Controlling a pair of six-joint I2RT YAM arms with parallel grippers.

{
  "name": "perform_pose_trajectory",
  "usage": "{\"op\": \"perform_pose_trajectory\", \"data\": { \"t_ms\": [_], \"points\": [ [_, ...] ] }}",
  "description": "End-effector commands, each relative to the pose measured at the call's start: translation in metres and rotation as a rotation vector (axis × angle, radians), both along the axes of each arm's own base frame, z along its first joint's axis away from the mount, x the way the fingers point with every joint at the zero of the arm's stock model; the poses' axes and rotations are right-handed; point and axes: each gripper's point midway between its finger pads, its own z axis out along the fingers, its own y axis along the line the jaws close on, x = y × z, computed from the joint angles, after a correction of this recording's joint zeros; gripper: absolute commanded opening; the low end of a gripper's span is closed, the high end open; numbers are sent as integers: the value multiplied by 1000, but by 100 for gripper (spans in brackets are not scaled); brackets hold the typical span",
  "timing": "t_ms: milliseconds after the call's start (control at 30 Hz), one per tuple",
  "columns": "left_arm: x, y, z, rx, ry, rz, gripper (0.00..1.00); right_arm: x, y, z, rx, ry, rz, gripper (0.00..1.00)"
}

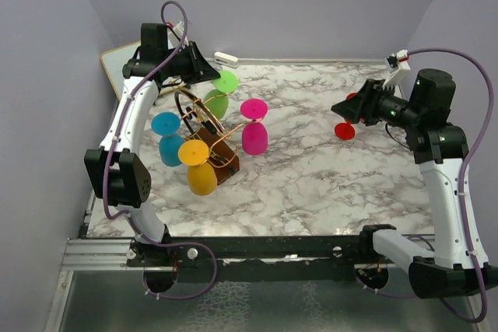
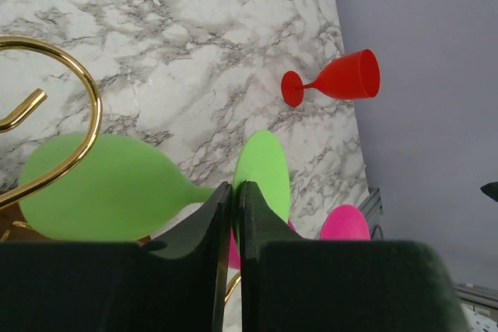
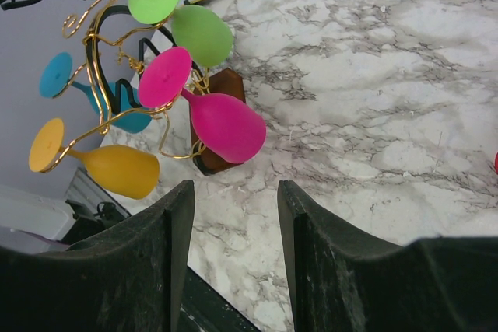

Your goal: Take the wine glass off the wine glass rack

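At the far left of the tabletop (image 1: pixel 311 184), the left jaws nosed at the green wine glass (image 2: pixel 101 188).

Those jaws stood almost together with only a sliver of gap, and whether they pinched anything could not be told. Their tips sat right at the rim of the foot, the foot just to their right and the bowl nearer, hung from a curled arm of the wine glass rack (image 1: pixel 222 148). To do this step well, they would likely need to part, straddle the stem, close firmly, then slide the glass outward along the hook instead of lifting it. The right jaws stood half open and empty at the far right, just beside a red glass (image 1: pixel 345 130) lying on its side.
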Motion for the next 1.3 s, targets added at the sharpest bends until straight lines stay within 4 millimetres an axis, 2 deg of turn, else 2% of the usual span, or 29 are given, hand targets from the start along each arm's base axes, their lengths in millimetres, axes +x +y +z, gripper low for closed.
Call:
{"op": "perform_pose_trajectory", "data": {
  "t_ms": [0, 133, 433, 1267],
  "points": [
    [-9, -6, 32, -49, -58, -27, 6, 2, -4, 10, 0, -48, -32, 48],
    [-16, -11, 50, -107, -89, -39, 0, 1, -4, 13, 3, -59, -36, 48],
    [-17, -21, 62, -227, -105, -53, 0, -1, -5, 16, 3, -73, -46, 48],
    [-30, -26, 39, -250, -15, -116, 0, 2, -6, 15, 5, -70, -52, 48]
  ]
}}
